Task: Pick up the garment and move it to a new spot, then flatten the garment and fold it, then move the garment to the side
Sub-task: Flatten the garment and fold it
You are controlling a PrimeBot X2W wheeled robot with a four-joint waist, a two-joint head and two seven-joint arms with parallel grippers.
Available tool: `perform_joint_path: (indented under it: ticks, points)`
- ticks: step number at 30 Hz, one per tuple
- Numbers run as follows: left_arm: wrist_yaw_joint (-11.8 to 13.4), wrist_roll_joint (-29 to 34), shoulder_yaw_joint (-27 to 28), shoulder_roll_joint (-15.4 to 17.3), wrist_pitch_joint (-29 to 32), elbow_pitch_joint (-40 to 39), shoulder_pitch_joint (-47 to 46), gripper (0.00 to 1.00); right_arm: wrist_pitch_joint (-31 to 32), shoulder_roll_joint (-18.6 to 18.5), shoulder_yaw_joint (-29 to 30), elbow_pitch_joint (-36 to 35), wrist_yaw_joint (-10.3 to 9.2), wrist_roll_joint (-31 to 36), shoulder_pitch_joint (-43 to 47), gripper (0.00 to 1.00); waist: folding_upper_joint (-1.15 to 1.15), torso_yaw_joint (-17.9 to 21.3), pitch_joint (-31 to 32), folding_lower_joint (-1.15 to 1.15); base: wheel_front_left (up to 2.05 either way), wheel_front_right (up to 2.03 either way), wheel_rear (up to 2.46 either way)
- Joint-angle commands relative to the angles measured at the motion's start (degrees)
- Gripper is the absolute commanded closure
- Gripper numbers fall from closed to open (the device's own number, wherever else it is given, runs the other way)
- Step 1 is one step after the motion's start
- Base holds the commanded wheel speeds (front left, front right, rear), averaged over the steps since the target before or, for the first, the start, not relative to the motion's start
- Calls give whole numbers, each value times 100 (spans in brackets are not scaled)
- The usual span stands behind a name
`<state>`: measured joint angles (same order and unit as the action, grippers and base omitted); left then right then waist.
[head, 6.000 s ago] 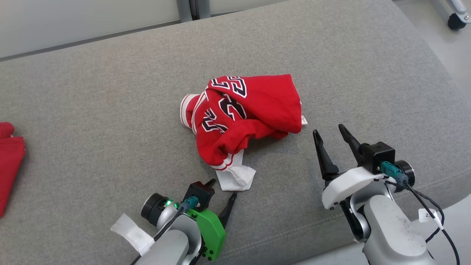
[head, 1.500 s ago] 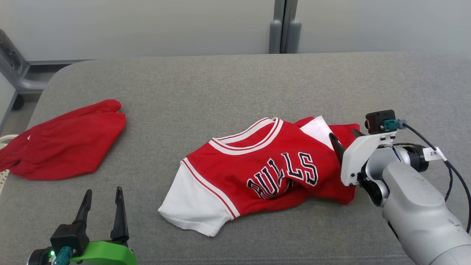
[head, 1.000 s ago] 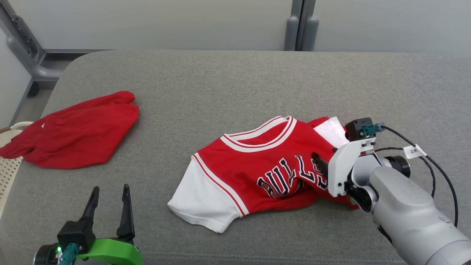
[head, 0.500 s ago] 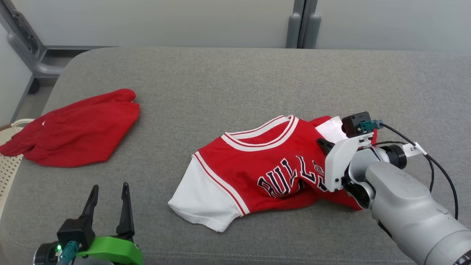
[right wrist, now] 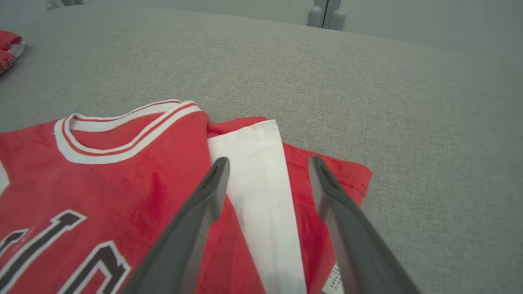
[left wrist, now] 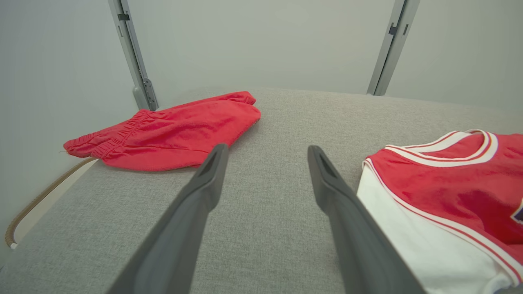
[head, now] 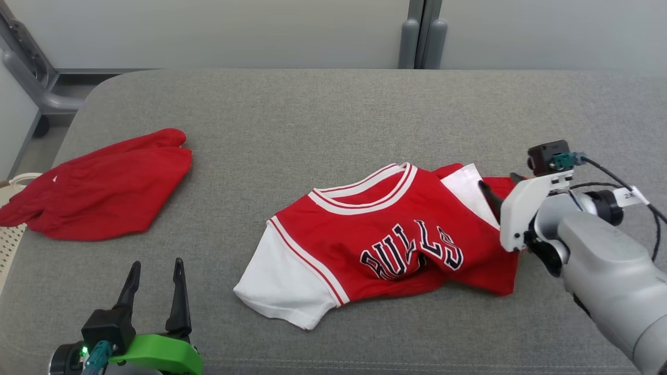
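You have the jersey [head: 385,245] lying face up, right of centre on the gray table [head: 312,120], with its lettering showing. One white sleeve [head: 281,286] spreads toward the robot, and the other is folded over the red cloth at the jersey's right end. Your right gripper [head: 497,182] sits over that right end, jaws wide apart with nothing between them. In the right wrist view the folded sleeve [right wrist: 257,183] runs under the gap of the gripper [right wrist: 267,163] (you cannot tell whether the tips touch the cloth). Your left gripper [head: 157,271] is at the near left edge of the table, well apart from the jersey, also wide and empty. In its wrist view the near sleeve [left wrist: 412,237] lies just right of its right finger [left wrist: 351,220]. Count: one jersey, one pair of red shorts [head: 104,192] at the table's left end, well apart from the jersey, and two grippers
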<state>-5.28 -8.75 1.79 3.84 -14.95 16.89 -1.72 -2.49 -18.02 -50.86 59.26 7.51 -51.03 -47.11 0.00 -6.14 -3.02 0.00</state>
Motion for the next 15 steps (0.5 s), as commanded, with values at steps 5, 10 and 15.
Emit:
perform_joint_path:
  ticks: [5, 10, 15]
  points:
    - [-33, 63, 23, -24, -14, -34, -52, 0, -52, -173, 20, 504, -4, -72, -153, 0, 0, 0, -63, 0, 0, 0, 0]
    - [-48, 85, 2, -34, -14, -67, -117, 0, -109, -66, 34, 860, -3, -109, -307, 0, 0, -33, -196, 0, 0, 0, 0]
    - [-64, 114, -58, -47, -14, -81, -190, 0, -67, -55, 61, 1146, -4, -152, -475, 0, 0, -136, -355, 0, 0, 0, 0]
